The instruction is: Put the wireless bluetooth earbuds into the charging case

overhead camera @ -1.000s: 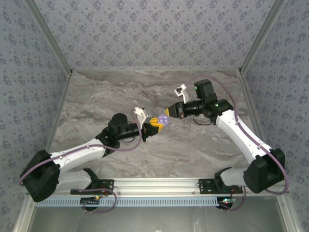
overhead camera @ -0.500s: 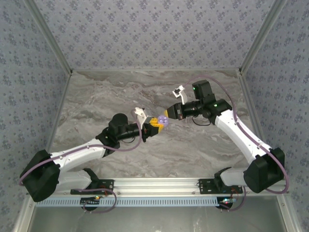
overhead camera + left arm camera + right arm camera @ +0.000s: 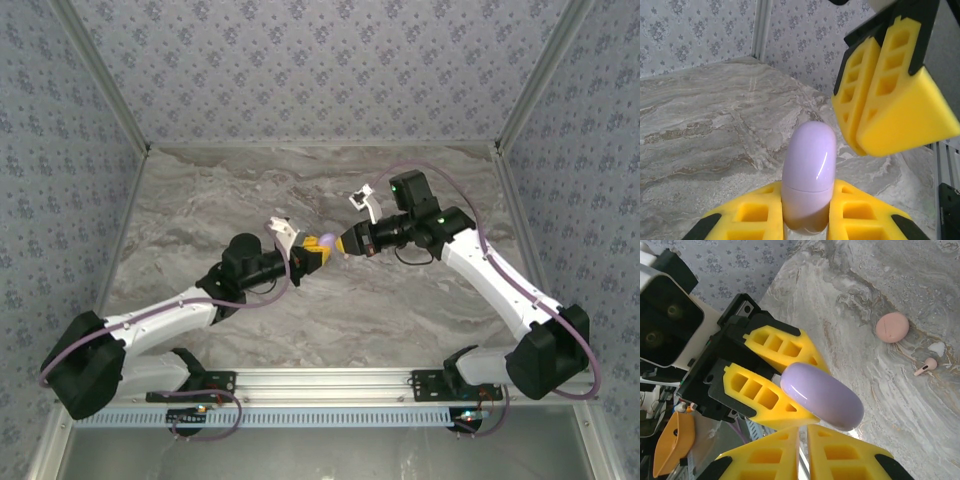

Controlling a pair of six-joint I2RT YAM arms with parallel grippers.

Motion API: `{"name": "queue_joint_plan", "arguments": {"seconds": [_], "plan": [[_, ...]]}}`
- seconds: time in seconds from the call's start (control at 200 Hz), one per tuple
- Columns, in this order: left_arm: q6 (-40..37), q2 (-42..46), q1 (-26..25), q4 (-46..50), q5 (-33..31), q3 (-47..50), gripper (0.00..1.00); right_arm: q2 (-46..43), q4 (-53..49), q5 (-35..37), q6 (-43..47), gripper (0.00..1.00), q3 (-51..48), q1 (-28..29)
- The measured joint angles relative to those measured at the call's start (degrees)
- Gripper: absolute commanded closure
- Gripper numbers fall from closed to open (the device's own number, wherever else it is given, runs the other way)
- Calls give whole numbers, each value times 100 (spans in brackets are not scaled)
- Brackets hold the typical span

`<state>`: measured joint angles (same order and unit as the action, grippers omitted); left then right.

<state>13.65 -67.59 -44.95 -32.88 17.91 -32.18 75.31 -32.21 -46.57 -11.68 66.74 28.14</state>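
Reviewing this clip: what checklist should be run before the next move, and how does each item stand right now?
1. Grip on the case: ok; the left gripper holds the lilac case between both fingers.
2. Lid open for insertion: not ok; the lilac case looks closed along its seam.
3. Earbud in hand: not ok; the right gripper is slightly open with no earbud in it.
4. Contact between right gripper and case: cannot tell.
5. Earbud located: ok; a pink earbud lies on the table near the pink round case, apart from it.
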Motion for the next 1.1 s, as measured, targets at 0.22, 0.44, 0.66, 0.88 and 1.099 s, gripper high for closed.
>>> {"name": "queue_joint_plan", "arguments": {"seconds": [0.22,0.44,0.66,0.88,1.099], "plan": [[101,42,37,101,-258,-7,88,-9,-166,245,50,84,0,4],[754,-284,516,962,-664,-483,86,-181,-404,1351,61,83,87,-26],[1353,-1233,966,2155,-809,-1506,83,-365,-452,2330,11,83,13,-254],[1698,-2535,1421,3239,-442,-2907,82,-417,-496,2669,-94,83,-334,-564],[1751,-3746,1537,3921,-96,-3840,81,-481,-542,2732,-96,82,-494,-667]]}}
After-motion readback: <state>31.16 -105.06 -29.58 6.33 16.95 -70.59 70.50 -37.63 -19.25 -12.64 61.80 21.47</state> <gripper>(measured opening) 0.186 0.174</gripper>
